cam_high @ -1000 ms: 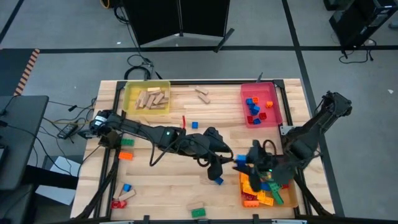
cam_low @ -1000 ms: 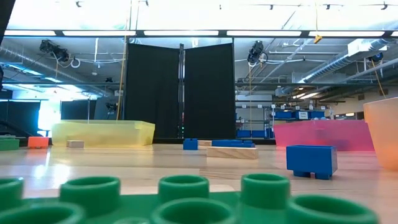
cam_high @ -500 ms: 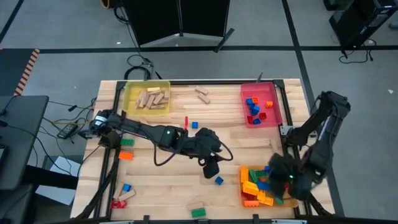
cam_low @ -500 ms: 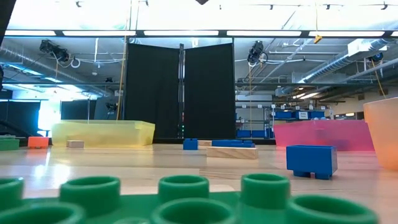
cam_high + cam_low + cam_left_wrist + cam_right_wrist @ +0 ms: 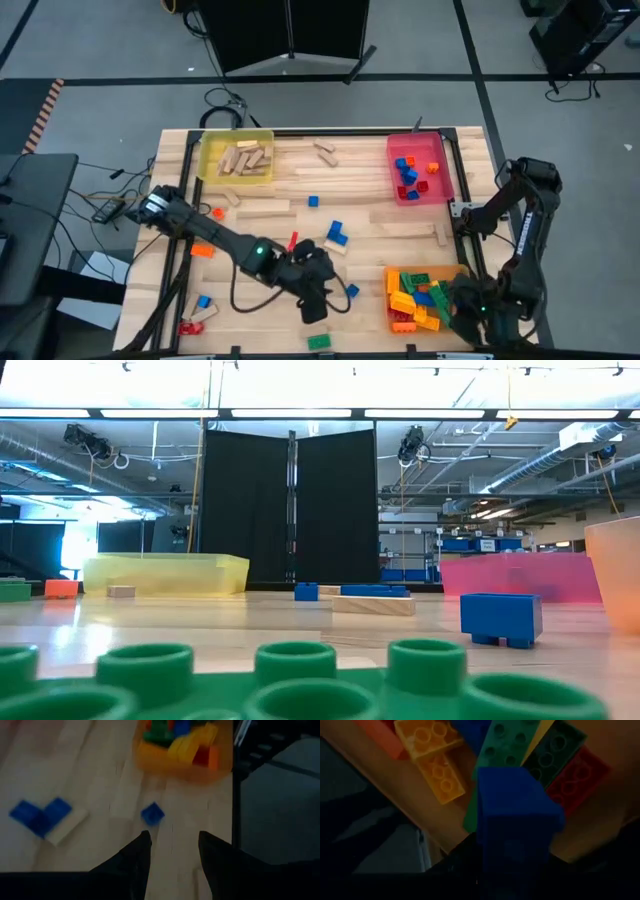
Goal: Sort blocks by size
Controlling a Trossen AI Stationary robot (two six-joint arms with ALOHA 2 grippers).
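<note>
- The left pincer [image 5: 316,305] hangs over the near middle of the counter [image 5: 260,290], fingers [image 5: 134,860] parted and holding nothing.
- In its wrist view a small blue brick [image 5: 152,814] lies on the wood just beyond the fingertips, apart from them; an L-shaped blue brick [image 5: 40,815] lies against a tan wooden block [image 5: 65,826] off to one side.
- The right pincer [image 5: 478,312] sits at the near right corner, over the right end of the orange tray [image 5: 392,322], clenched on a blue block [image 5: 515,815].
- Under that block, the right wrist view shows yellow, green and red bricks [image 5: 512,742] heaped in the tray.
- The yellow tray [image 5: 236,158] at the far left holds tan wooden blocks; the red tray [image 5: 420,168] at the far right holds small blue and red bricks.
- Loose pieces are scattered over the counter: a green brick [image 5: 320,342] at the near edge, an orange one [image 5: 202,250] to the left, and a wooden block [image 5: 325,152] between the far trays.
</note>
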